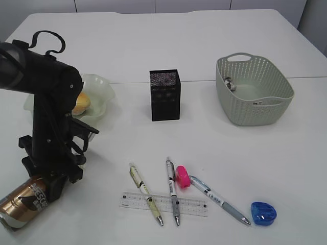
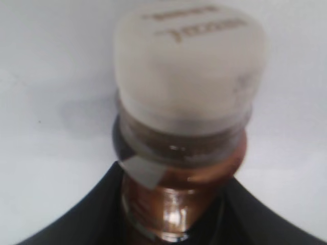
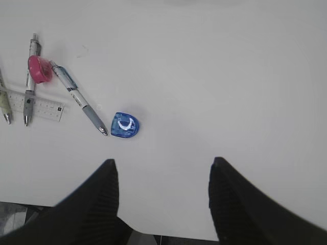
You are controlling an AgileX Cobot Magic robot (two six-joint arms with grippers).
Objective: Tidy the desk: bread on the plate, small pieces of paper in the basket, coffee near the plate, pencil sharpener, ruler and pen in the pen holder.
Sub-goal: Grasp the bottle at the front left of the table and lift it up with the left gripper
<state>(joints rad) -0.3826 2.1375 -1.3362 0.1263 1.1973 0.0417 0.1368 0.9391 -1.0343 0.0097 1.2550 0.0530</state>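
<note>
Golden bread (image 1: 82,103) already sits on the plate (image 1: 104,92) at left. Lower left, the left pincer (image 2: 173,214) flanks the lying coffee (image 1: 25,201); grip unclear. Right pincer (image 3: 162,196) gapes empty. Pens, ruler (image 1: 163,203) and sharpeners remain outside the pen holder (image 1: 165,95).

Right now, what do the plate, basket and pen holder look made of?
Plate: pale green translucent glass by the look, glossy, with a wavy ruffled rim; could be plastic.
Basket: grey-green moulded plastic, matte, perforated walls with cut-out handles.
Pen holder: black metal mesh, likely, matte; fine holes show through the top.
</note>
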